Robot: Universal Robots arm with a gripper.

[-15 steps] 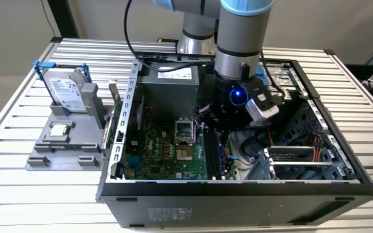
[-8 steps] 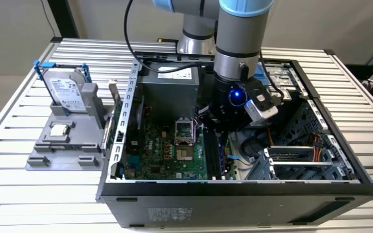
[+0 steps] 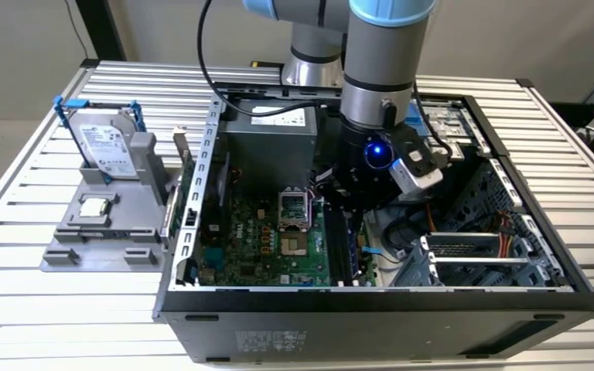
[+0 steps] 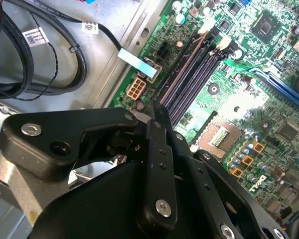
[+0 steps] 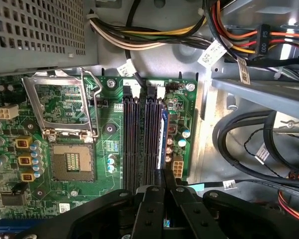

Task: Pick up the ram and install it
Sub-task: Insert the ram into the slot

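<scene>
Gripping one ram (image 5: 164, 130), fingers (image 5: 168, 180) above four slots (image 5: 142, 144).

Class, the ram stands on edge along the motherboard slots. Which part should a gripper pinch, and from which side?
Pinch the ram across its two flat faces at the upper long edge, coming from above the open case. It stands thin and on edge beside the black slots, so only that edge is free. The gripper meets it this way.
</scene>
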